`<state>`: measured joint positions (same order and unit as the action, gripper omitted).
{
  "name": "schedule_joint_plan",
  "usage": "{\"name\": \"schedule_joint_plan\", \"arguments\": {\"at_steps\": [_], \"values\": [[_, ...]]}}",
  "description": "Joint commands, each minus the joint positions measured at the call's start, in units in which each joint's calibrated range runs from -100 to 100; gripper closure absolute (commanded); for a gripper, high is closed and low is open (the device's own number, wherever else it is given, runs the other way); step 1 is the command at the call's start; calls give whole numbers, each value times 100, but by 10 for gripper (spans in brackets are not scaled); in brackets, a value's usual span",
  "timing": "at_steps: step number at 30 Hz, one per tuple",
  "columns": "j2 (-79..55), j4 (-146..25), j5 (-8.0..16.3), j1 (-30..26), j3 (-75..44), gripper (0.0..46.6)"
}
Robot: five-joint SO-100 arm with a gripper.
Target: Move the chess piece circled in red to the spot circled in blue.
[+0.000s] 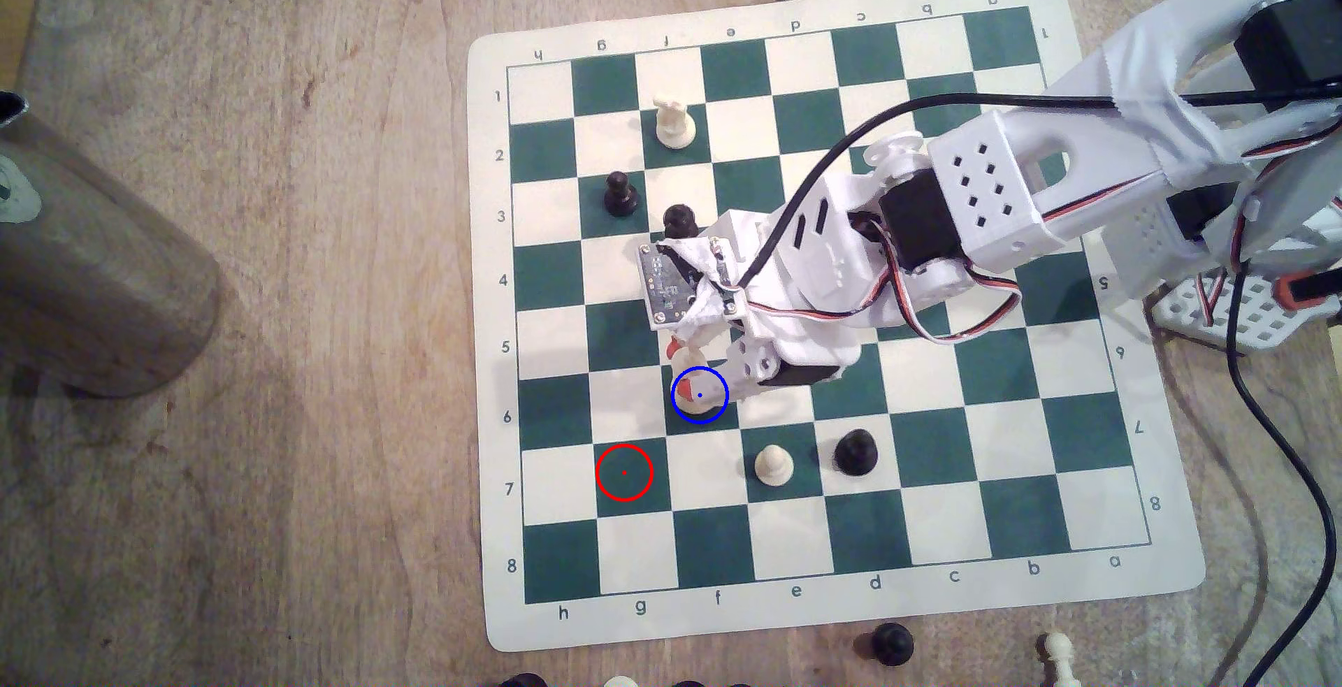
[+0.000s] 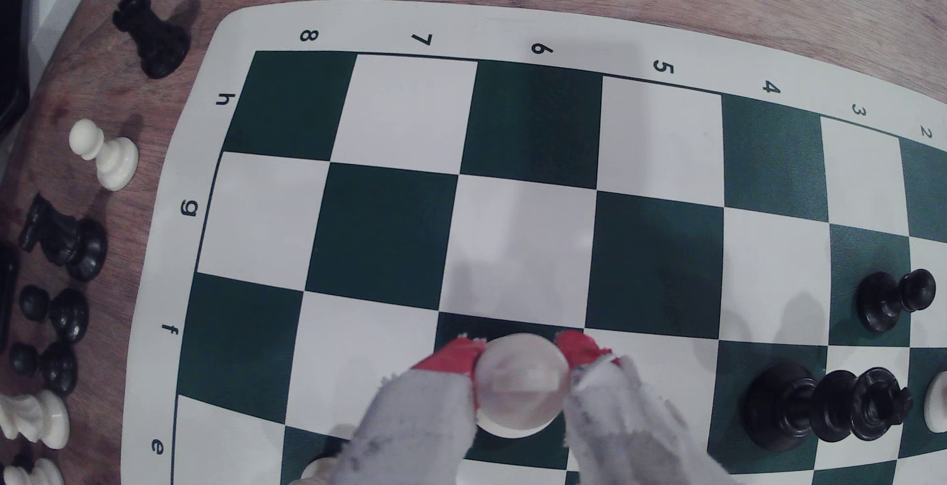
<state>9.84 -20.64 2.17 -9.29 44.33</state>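
Chess piece (image 2: 520,390): cream, round top; we see it over the blue circled spot (image 1: 715,413).
Gripper (image 2: 520,354): our red fingertips (image 2: 453,357) squeeze the piece on both sides.
Red circle (image 1: 624,472): bare green square.

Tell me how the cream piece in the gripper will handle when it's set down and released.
The cream piece looks like rigid, smooth plastic, so it may slip between the red-tipped fingers. Its broad round base should stand steadily if set flat, but being tall, it could tip if the gripper drags it when opening.
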Motion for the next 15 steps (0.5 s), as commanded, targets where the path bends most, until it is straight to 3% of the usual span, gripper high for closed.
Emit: {"name": "schedule_joint_plan", "arguments": {"at_steps": [1, 15], "values": [[128, 139, 15, -45, -145, 405], [26, 164, 20, -107, -108, 401]]}}
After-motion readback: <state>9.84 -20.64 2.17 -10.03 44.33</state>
